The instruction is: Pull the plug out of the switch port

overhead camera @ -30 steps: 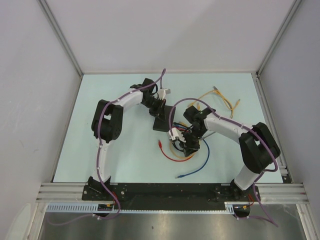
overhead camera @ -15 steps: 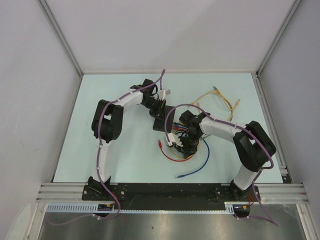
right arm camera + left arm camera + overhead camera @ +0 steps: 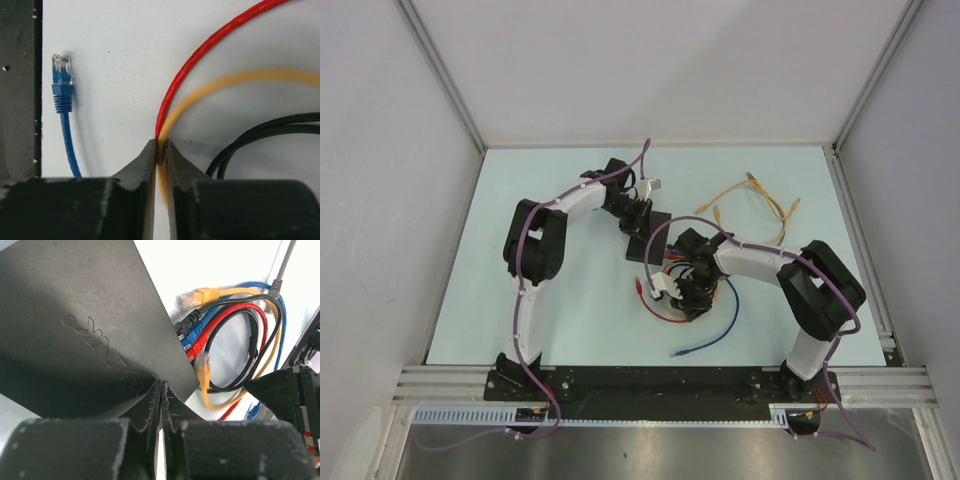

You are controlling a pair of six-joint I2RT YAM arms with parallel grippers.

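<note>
**Switch pinned at mid-table; right gripper clamped on yellow cable**

The switch (image 3: pixel 75 315) lies flat at mid-table. Along its near-right edge a black plug (image 3: pixel 186 325), a blue plug (image 3: pixel 192 335) and a red plug (image 3: pixel 199 344) sit side by side at the sockets. A blurred yellow plug (image 3: pixel 202 372) shows just beside that edge; whether it is seated cannot be told.

The left gripper (image 3: pixel 161 387) is closed, its tips set on the switch's top face by the corner of that edge.

The right gripper (image 3: pixel 161 145) stands near the switch, to its near right and apart from it. It is clenched on the yellow cable (image 3: pixel 240 79), which runs between the fingers. The red cable (image 3: pixel 210 42) touches the fingertips alongside. A black cable (image 3: pixel 260 127) loops just beside them. On the other side a blue cable (image 3: pixel 67 130) lies on the table (image 3: pixel 570 300), its end free.
</note>
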